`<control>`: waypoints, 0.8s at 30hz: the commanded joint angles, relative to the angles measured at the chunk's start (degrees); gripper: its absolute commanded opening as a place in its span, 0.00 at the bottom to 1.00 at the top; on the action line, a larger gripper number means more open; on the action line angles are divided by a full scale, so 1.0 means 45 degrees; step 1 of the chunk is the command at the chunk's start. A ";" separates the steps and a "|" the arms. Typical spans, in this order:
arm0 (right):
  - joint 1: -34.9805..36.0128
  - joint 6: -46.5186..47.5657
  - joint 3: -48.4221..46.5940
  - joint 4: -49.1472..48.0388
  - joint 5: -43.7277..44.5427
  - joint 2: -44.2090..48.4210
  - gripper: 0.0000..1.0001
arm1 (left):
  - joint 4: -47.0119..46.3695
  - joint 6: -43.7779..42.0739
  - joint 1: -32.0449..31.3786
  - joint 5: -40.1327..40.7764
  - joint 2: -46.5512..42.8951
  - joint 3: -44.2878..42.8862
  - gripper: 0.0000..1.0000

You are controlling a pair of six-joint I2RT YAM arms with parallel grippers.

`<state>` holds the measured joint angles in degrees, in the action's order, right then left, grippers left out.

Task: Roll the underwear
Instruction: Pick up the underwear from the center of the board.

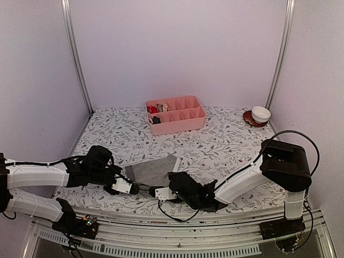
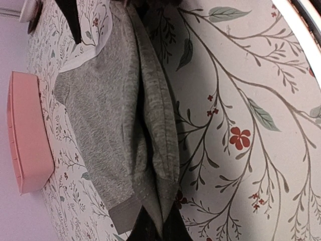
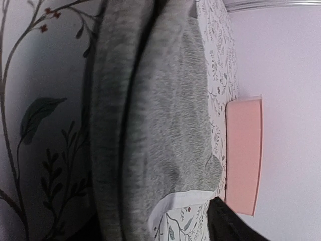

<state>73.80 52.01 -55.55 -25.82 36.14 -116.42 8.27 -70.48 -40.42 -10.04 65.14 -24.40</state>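
Left gripper (image 1: pixel 135 188): pinched shut on the folded edge of the soft grey cloth briefs (image 1: pixel 156 171).
Right gripper (image 1: pixel 156 192): open and closing, not yet gripping.
Risk: an uneven pull could skew the roll!

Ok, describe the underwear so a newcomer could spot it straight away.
On the floral table, look at the near edge, in front of the pink tray. The underwear lies there between the left hand and right hand. It is the only grey cloth, soft and flat, its near edge folded over.
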 commanded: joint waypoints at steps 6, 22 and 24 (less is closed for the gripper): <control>-0.0290 0.0080 0.0585 0.2129 -0.1461 0.0305 0.20 | 0.0117 -0.0120 0.0133 -0.0235 -0.0112 -0.0136 0.00; -0.0136 -0.4177 -0.1131 0.7320 -0.6572 0.1516 0.02 | 0.1621 -0.0832 0.0097 -0.1147 -0.2197 0.1316 0.00; -0.0131 -0.4818 -0.1312 0.7892 -0.7330 0.1754 0.02 | 0.1954 -0.0823 0.0097 -0.1238 -0.2495 0.1429 0.00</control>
<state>72.86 38.74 -59.96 -1.28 13.30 -111.35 12.53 -73.25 -40.34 -13.39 56.38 -19.44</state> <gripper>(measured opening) 0.041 0.036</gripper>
